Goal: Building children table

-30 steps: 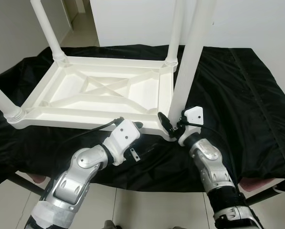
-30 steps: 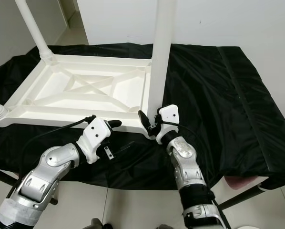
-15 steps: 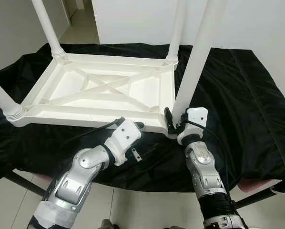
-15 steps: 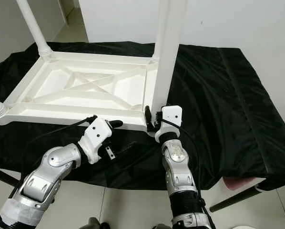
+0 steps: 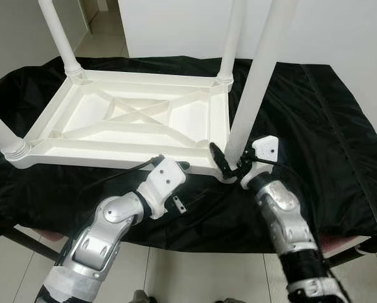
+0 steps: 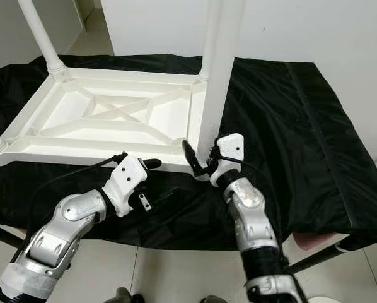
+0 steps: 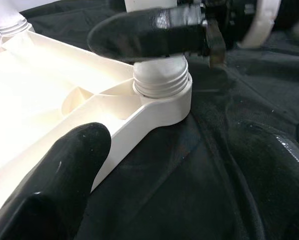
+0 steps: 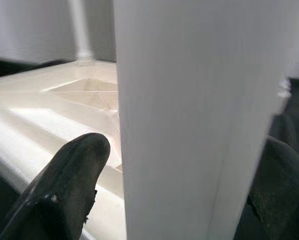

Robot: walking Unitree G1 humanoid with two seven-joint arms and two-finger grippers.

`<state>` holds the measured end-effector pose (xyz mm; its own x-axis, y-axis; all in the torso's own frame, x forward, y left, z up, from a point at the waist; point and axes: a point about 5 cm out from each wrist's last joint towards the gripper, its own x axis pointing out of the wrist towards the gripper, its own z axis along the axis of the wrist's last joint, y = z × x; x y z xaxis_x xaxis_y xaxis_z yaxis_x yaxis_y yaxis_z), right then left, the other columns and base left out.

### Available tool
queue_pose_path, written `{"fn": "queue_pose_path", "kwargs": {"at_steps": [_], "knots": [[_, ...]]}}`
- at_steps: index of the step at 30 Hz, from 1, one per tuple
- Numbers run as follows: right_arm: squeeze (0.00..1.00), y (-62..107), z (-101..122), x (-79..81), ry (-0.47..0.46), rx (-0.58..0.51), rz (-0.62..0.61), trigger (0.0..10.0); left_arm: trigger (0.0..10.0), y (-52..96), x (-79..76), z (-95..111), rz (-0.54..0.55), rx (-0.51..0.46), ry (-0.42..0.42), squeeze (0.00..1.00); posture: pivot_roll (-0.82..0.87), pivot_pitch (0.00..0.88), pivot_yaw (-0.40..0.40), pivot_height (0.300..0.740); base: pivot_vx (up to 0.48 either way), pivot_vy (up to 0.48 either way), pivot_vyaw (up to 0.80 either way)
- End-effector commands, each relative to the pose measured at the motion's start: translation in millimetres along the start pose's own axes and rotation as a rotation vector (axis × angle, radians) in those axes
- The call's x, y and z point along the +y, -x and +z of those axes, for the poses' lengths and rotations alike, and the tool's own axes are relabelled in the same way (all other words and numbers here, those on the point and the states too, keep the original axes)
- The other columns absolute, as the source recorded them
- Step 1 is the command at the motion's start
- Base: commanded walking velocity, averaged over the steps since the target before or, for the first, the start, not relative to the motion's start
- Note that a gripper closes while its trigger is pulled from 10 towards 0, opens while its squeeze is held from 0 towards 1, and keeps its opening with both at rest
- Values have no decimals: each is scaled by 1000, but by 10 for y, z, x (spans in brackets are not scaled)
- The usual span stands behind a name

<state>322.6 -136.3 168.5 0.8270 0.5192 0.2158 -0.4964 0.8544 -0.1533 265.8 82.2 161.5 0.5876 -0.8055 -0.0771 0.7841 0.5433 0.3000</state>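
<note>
A white children's table (image 5: pixel 113 154) lies upside down on a black cloth (image 5: pixel 327 126). Its near-right leg (image 5: pixel 255 82) stands in the threaded corner socket (image 7: pixel 162 85), leaning slightly. My right gripper (image 5: pixel 229 165) is open around this leg just above the socket, one black finger (image 8: pixel 69 185) on each side of the white tube (image 8: pixel 189 125). My left gripper (image 5: pixel 179 169) rests open at the table's front rim, a short way left of that corner, with one finger (image 7: pixel 64 185) beside the rim.
Three more legs stand in the table: far left (image 5: pixel 61 35), far right (image 5: pixel 229 38) and near left (image 5: pixel 2 136). The cloth hangs over the platform's front edge above the tiled floor (image 5: pixel 195 271). A white wall (image 5: pixel 340 31) stands behind.
My right wrist has rolled to the right around the leg since half a second ago, back to the tilt it had a second ago. The left arm has stayed put.
</note>
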Motion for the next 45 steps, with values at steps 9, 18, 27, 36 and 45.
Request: {"fn": "queue_pose_path", "kwargs": {"at_steps": [9,18,27,36,45], "knots": [[0,23,-155,-130,54,143,246,3373,10000,1,54,-3,29,4,-21,0,-115,65,54,740,0,0,0],[0,121,-219,-164,39,176,274,3451,10000,24,86,2,34,7,-25,0,-115,76,60,740,0,0,0],[0,169,-232,-128,9,146,57,10000,10000,38,53,-9,28,11,-18,0,-114,96,53,740,0,0,0],[0,172,-326,154,-78,164,-328,10000,10000,45,39,-10,34,12,-11,0,-105,108,42,740,0,0,0],[0,78,-288,423,-128,140,-400,10000,10000,60,43,-10,47,14,-9,0,-100,111,33,740,0,0,0]]}}
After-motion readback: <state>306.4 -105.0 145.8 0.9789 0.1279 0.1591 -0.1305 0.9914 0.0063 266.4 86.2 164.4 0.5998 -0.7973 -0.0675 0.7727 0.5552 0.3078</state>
